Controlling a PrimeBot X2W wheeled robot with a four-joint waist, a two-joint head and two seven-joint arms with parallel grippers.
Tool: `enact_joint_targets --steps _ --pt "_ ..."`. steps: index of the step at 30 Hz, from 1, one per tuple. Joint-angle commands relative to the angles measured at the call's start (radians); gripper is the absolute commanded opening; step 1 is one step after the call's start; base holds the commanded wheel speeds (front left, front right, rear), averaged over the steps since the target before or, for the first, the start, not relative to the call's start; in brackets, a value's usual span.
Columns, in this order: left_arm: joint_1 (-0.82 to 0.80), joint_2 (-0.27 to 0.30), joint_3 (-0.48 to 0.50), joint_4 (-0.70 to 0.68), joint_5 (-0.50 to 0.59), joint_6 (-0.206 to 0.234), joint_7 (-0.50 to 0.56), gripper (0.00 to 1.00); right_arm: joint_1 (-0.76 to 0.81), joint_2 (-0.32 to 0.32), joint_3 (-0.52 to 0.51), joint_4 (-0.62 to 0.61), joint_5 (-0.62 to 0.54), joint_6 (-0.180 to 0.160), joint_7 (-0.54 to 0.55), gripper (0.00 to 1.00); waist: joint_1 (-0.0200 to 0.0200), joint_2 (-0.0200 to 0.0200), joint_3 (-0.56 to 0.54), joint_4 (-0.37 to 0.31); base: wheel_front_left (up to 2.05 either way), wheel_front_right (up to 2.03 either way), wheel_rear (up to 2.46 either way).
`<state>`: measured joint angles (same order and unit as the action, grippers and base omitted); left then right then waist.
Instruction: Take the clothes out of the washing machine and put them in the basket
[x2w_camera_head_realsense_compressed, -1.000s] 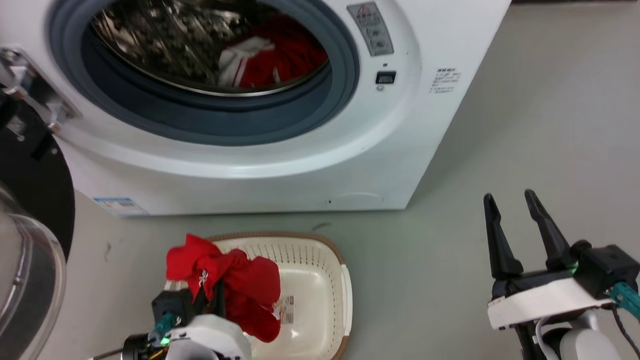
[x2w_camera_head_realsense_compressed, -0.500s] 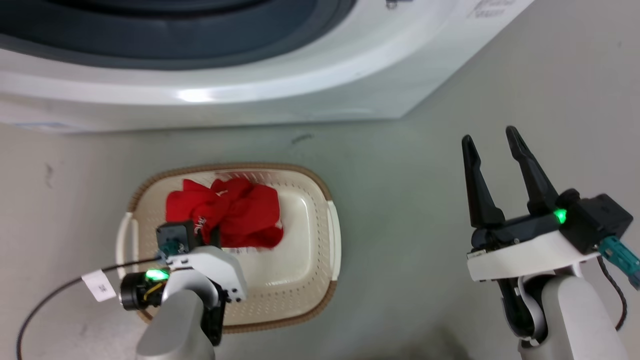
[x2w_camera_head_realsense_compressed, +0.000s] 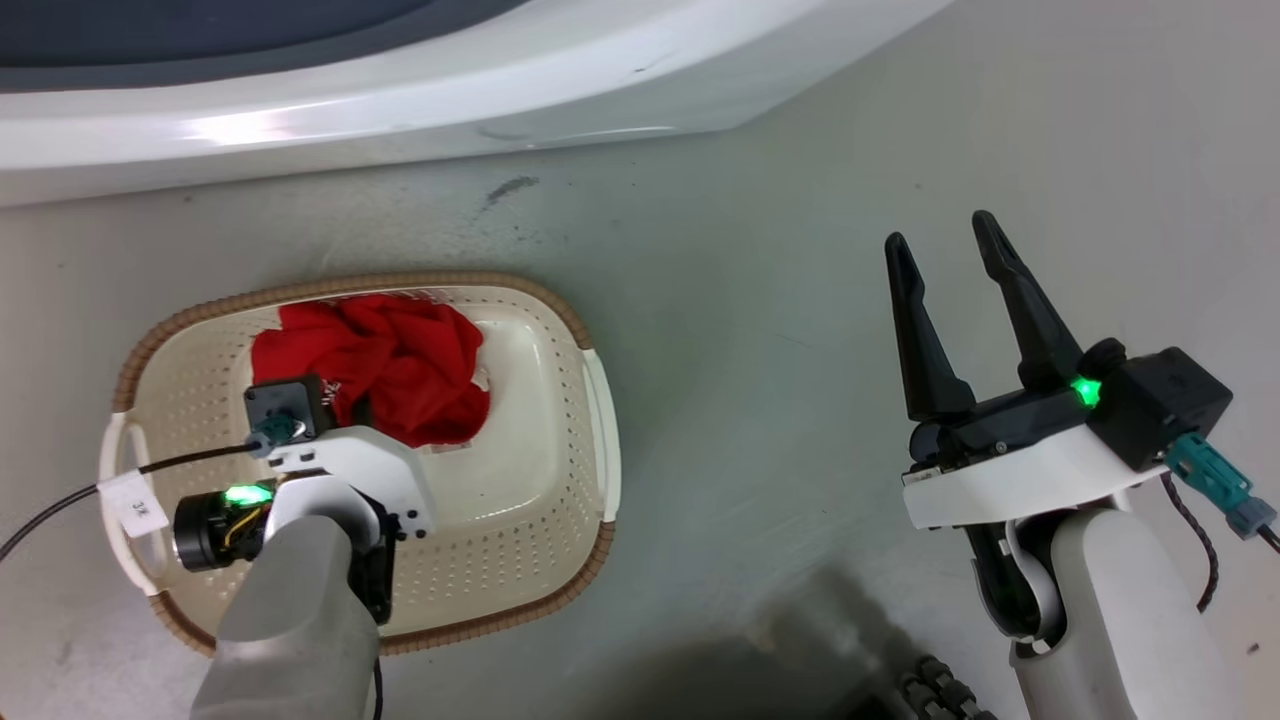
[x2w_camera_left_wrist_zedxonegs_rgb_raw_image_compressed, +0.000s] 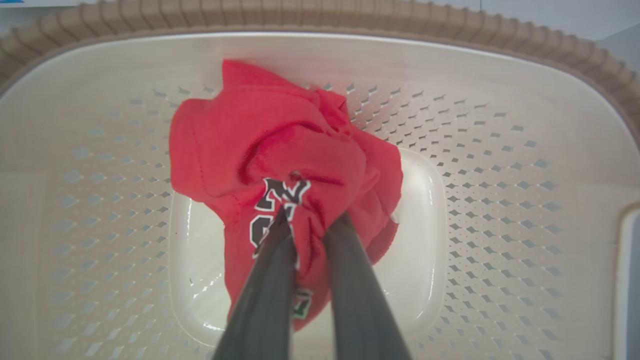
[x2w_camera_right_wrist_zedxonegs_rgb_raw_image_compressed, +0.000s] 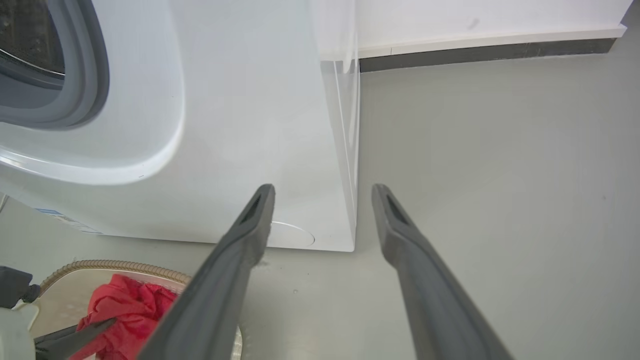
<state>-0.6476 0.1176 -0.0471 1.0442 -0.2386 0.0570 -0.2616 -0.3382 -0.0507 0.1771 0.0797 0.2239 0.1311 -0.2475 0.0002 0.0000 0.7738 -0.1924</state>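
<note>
One piece of the clothes, a crumpled red garment (x2w_camera_head_realsense_compressed: 400, 360) with white lettering (x2w_camera_left_wrist_zedxonegs_rgb_raw_image_compressed: 280, 145), lies on the bottom of the cream basket (x2w_camera_head_realsense_compressed: 440, 283), toward its far side. My left gripper (x2w_camera_head_realsense_compressed: 362, 402) points down into the basket (x2w_camera_left_wrist_zedxonegs_rgb_raw_image_compressed: 320, 15). Its fingers (x2w_camera_left_wrist_zedxonegs_rgb_raw_image_compressed: 310, 215) stand close together, shut on a fold of the garment by the lettering. My right gripper (x2w_camera_head_realsense_compressed: 940, 230) hovers open above bare floor to the basket's right, holding nothing. The washing machine (x2w_camera_head_realsense_compressed: 400, 110) runs along the top edge. In the right wrist view its white front (x2w_camera_right_wrist_zedxonegs_rgb_raw_image_compressed: 240, 125) and grey gasket (x2w_camera_right_wrist_zedxonegs_rgb_raw_image_compressed: 85, 65) show past my open right gripper (x2w_camera_right_wrist_zedxonegs_rgb_raw_image_compressed: 324, 187).
Grey floor (x2w_camera_head_realsense_compressed: 750, 330) lies between the basket and my right arm. A black cable with a white tag (x2w_camera_head_realsense_compressed: 135, 505) trails off my left wrist. A dark ribbed part (x2w_camera_head_realsense_compressed: 940, 690) sits at the bottom edge. A dark skirting board (x2w_camera_right_wrist_zedxonegs_rgb_raw_image_compressed: 475, 50) runs behind the machine.
The head camera has tilted down, so the drum has left the picture. My left gripper has lowered the red garment from above the rim to the basket's bottom.
</note>
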Motion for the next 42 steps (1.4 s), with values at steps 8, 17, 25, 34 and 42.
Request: enact_joint_targets --steps 8,17,25,34,42 --pt "-0.036 0.017 0.019 0.102 -0.007 0.01 -0.004 1.0 -0.027 0.001 -0.002 0.034 0.003 -0.001 -0.016 1.0 -0.0002 0.0 -0.021 -0.013 0.0 0.0 0.0" --pt "0.054 -0.015 0.027 0.099 -0.015 -0.012 -0.004 1.0 0.034 0.001 -0.052 0.054 -0.024 -0.001 -0.017 1.0 -0.0002 0.0 -0.187 0.027 0.0 0.0 0.0" --pt "0.182 -0.045 0.04 -0.055 -0.004 -0.036 -0.004 1.0 0.121 0.0 -0.126 0.035 -0.071 -0.001 -0.015 1.0 -0.0002 0.0 -0.357 0.077 0.0 0.0 0.0" --pt "0.292 -0.064 0.039 -0.281 0.028 -0.048 -0.004 1.0 0.198 0.001 -0.174 -0.021 -0.115 -0.001 0.035 1.0 -0.0002 0.0 -0.485 0.121 0.0 0.0 0.0" --pt "0.334 -0.068 0.004 -0.481 0.043 -0.045 -0.004 1.0 0.246 0.0 -0.193 -0.071 -0.126 -0.001 0.081 1.0 -0.0002 0.0 -0.55 0.144 0.0 0.0 0.0"
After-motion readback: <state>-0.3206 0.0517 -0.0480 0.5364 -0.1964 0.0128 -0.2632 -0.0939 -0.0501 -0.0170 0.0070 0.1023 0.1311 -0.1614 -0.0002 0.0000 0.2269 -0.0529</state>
